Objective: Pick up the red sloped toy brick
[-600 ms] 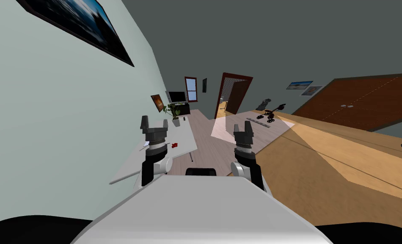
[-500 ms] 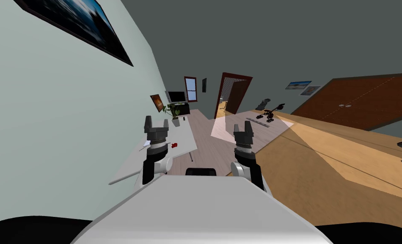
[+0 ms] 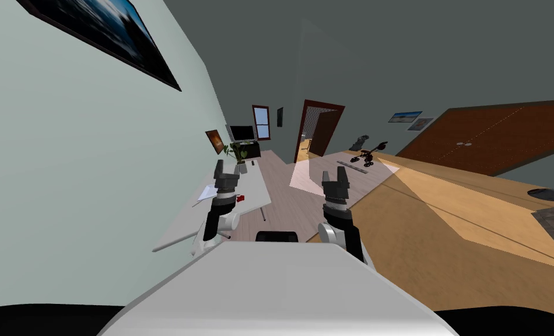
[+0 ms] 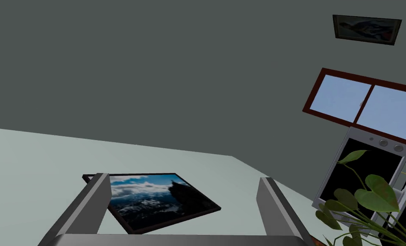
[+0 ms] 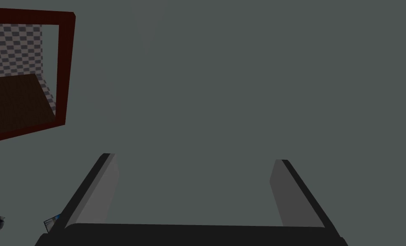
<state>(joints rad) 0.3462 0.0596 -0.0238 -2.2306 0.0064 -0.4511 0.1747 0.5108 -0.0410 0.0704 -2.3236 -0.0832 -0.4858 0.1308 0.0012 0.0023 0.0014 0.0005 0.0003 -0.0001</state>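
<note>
The red brick (image 3: 241, 198) lies on the white table (image 3: 182, 224) that runs along the pale wall to my left. In the head view it is a small, bright red lump with a darker patch on one side. It is too small there to tell its slope or its studs. It sits toward the table's open edge, away from the wall, with bare tabletop around it.

The left hand (image 3: 227, 169) hangs above the table with its fingers pointing up and away, and the brick appears just beside its wrist, on the side away from the wall. In the left wrist view the left hand (image 4: 183, 177) has its two fingers (image 4: 93, 200) standing wide apart with nothing between them.

A white sheet of paper (image 3: 207, 191) lies on the table on the wall side of that arm, and a potted plant (image 3: 237, 153) stands at the table's far end.

The right hand (image 3: 334, 173) is raised off to the side over the floor, well apart from the table. In its own wrist view the right hand (image 5: 194, 159) also has its fingers spread and holds nothing.
</note>
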